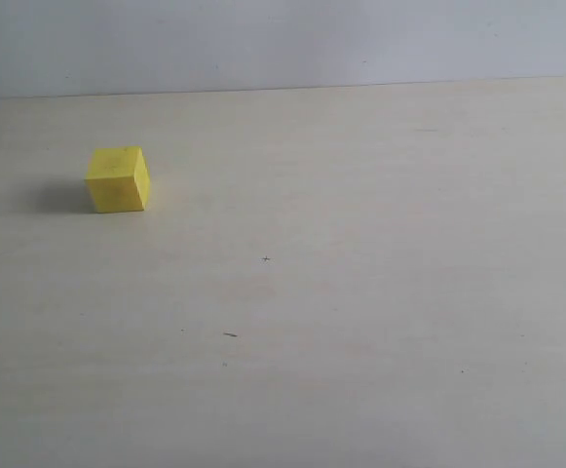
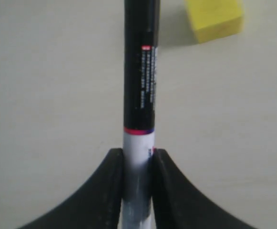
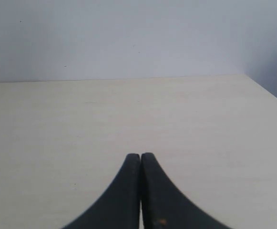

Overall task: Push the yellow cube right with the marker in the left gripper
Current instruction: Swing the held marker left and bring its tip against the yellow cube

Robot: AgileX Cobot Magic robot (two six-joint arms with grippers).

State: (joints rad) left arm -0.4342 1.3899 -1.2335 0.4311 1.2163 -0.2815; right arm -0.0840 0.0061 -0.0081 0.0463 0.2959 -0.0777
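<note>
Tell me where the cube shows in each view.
Exterior: cube on the table, left of the picture.
Left wrist: beside the far end of the marker held by the left pincer, cut by the frame edge.
Right wrist: not in it.
Shared landmark: the pale table.

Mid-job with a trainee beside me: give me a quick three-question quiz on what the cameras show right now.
1. True or false: the slim black-and-white marker pen is touching the small bright yellow cube.
2. The black right gripper holds: A) a pen; B) the cube; C) nothing, jaws shut together.
3. Fill the gap: the black left gripper clamps the marker pen on its ____ section.
Key: 1 false, nothing touches the cube on the pale wooden table; 2 C; 3 white.
</note>
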